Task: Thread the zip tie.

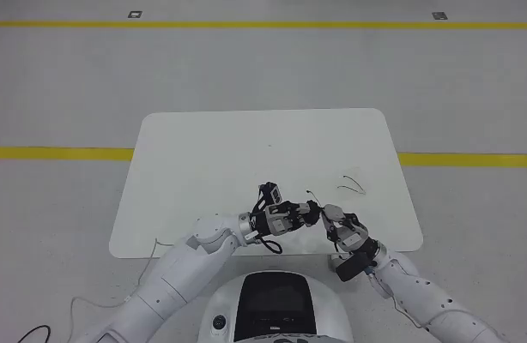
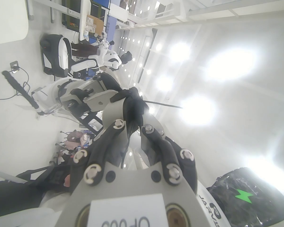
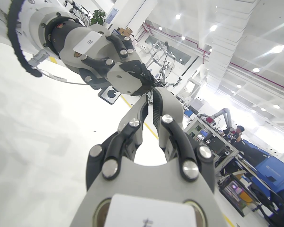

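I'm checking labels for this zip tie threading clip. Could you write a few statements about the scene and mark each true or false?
1. The left end effector and the right end effector meet tip to tip above the table. True.
2. The left end effector is wide open. False: it is shut on a thin black zip tie that sticks out past its fingertips.
3. The table is dark and round. False: it is white and rectangular, with rounded corners.
4. A thin dark strand lies loose on the table, beyond the end effectors. True.
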Robot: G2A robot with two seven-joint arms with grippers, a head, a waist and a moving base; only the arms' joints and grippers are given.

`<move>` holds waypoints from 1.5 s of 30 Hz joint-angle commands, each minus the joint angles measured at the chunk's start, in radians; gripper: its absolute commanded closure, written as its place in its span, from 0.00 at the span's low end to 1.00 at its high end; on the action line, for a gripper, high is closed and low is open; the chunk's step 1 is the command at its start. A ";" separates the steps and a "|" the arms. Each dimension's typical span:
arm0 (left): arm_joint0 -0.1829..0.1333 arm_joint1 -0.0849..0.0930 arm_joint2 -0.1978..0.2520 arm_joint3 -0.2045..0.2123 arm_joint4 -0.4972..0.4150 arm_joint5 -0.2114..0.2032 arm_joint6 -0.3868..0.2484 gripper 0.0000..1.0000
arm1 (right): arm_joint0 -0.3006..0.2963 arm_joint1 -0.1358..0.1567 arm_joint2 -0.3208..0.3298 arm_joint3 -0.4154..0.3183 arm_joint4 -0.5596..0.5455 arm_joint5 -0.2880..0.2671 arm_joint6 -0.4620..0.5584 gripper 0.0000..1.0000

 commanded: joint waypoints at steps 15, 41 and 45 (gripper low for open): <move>0.000 0.000 0.000 0.000 0.000 0.000 0.000 1.00 | -0.005 0.002 0.005 0.010 0.000 0.000 0.007 1.00; 0.000 0.000 0.000 0.000 0.000 0.000 0.000 1.00 | -0.013 0.009 0.011 0.027 0.000 0.000 0.013 1.00; 0.000 0.000 0.000 0.000 0.000 0.000 0.000 1.00 | -0.013 0.010 0.014 0.030 0.000 0.000 0.016 1.00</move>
